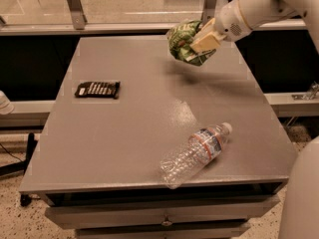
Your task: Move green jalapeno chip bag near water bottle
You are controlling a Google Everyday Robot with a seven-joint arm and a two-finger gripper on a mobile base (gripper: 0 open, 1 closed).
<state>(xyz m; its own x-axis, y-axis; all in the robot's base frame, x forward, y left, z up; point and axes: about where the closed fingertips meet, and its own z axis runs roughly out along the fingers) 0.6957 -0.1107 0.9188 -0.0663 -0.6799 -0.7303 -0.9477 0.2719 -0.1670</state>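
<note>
The green jalapeno chip bag (182, 41) is crumpled and held in the air above the far right part of the grey table (124, 123). My gripper (202, 43) comes in from the upper right on the white arm and is shut on the bag, its pale fingers (207, 39) pressed against the bag's right side. The bag's shadow lies on the table below it. The water bottle (197, 153) lies on its side near the table's front right edge, white cap pointing to the right, well in front of the bag.
A flat dark snack packet (97, 89) lies on the left part of the table. A metal rail and posts (75, 6) run behind the far edge. My white base (304, 198) stands at the right front corner.
</note>
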